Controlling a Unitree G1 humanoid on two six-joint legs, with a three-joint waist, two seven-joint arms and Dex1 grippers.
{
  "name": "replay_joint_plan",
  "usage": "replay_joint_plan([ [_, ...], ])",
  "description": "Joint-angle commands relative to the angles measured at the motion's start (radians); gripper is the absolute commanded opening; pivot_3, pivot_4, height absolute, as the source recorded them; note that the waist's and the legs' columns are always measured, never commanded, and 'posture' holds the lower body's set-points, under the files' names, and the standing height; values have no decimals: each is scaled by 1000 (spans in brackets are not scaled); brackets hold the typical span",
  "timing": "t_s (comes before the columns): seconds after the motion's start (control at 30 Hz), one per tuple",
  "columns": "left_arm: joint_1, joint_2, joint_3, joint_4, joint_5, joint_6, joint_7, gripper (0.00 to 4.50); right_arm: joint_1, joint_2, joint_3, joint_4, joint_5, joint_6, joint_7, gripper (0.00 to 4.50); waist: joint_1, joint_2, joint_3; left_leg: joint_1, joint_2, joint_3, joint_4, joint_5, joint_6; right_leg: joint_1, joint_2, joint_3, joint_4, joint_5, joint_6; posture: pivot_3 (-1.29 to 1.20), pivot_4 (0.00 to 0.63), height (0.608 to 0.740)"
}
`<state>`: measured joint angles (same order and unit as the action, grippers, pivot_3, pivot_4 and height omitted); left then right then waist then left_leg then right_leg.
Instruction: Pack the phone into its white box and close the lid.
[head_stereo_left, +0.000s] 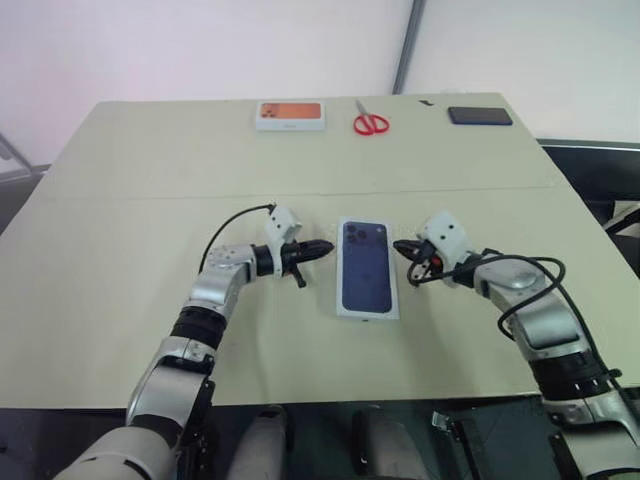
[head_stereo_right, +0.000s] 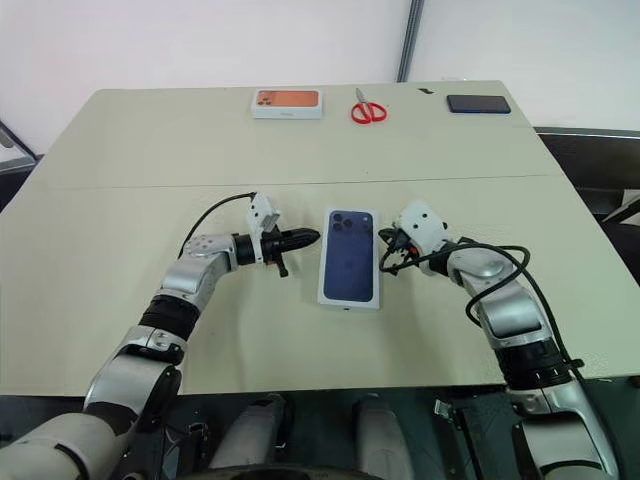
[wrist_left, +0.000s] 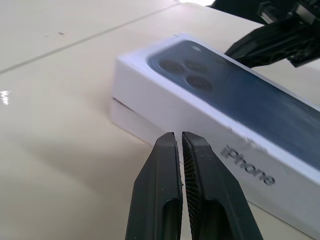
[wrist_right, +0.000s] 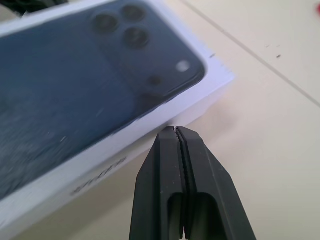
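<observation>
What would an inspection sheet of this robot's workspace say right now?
Surface: beige table, seam across it.
Job's things: lid, phone picture up, sits on the white box, whose lower edge shows beneath it; phone itself not visible.
Clutter: white box with orange picture, red scissors, black slab, all along the far edge.
Grippers: left gripper and right gripper shut, flanking the lid, holding nothing.
Cables: black cables loop over both wrists.
Surroundings: white wall, grey pole.
</observation>
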<state>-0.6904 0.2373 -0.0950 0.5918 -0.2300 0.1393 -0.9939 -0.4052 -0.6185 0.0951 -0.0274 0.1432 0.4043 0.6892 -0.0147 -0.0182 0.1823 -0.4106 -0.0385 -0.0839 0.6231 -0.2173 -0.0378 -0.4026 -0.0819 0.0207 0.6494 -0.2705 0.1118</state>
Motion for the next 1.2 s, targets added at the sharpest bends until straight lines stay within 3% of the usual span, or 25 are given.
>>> replay_joint_plan([
  [0.03,-26,0,23,-14,-5,-25,12,272,-34,3,-17,21,-28,-38,-18,40,1,0,0,0,0,0,0,0,0,0,0,0,0,0,0,0,150,740],
  [0.37,-31,-20,23,2,-5,-34,24,272,-60,10,7,54,-88,-71,-36,40,1,0,0,0,0,0,0,0,0,0,0,0,0,0,0,0,150,740],
  [0.57,-68,-11,75,-22,-46,-22,41,272,-131,30,-96,76,6,-79,-16,40,-2,0,0,0,0,0,0,0,0,0,0,0,1,0,0,0,150,740],
  [0.77,-103,-58,75,13,-42,-40,49,272,-122,82,-47,56,4,-79,4,40,1,0,0,0,0,0,1,0,0,0,0,0,1,0,0,0,150,740],
  [0.93,-134,-106,43,137,22,-130,71,272,-115,102,75,119,-112,-106,-7,40,1,0,0,0,-1,0,2,0,0,1,0,0,1,0,0,0,150,740],
  [1.2,-118,-93,-26,233,108,-111,52,272,-92,113,115,107,-138,-78,18,40,-1,-1,-3,8,0,0,2,0,0,9,1,-1,-1,0,0,0,150,740],
])
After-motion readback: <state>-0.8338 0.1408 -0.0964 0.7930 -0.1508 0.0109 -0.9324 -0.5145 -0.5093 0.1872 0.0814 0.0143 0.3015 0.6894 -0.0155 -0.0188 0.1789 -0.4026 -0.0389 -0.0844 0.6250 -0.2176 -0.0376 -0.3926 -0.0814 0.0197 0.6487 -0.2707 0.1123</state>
